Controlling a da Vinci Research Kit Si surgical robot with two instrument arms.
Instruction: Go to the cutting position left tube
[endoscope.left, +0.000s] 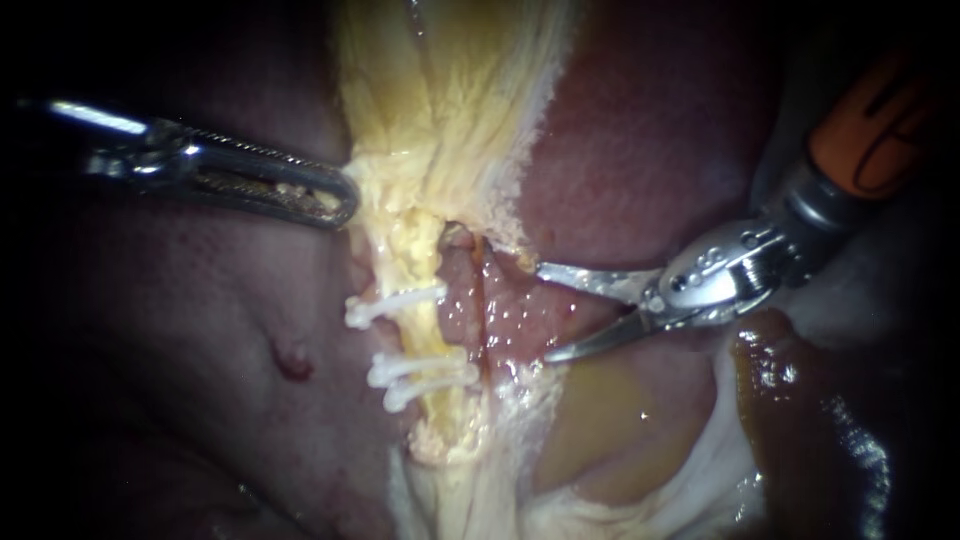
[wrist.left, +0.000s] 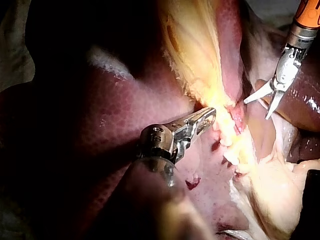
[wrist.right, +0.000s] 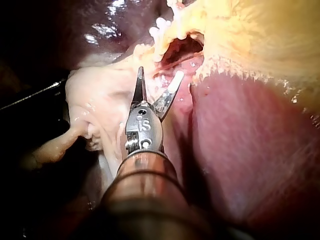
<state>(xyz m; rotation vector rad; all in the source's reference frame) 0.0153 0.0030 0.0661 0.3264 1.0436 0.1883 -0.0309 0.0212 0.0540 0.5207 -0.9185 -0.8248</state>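
Pinching the yellow tissue (endoscope.left: 440, 120) with my left instrument (endoscope.left: 342, 198), I have its jaws pressed tight on it. My right instrument (endoscope.left: 544, 312) has its jaws spread wide, near the left tube (endoscope.left: 412, 258), which wears three white clips (endoscope.left: 395, 306).

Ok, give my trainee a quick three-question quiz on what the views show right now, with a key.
1. True or false: the blades of the right instrument are shut.
2. How many white clips sit across the left tube?
3. Where are the right instrument's blade tips? A) around the left tube, between the clips. B) beside the clipped stretch, not yet around the tube. C) closed on a clip.

Key: 1 false, a clear gap shows between the blades. 2 three, one above and two close together below. 3 B.
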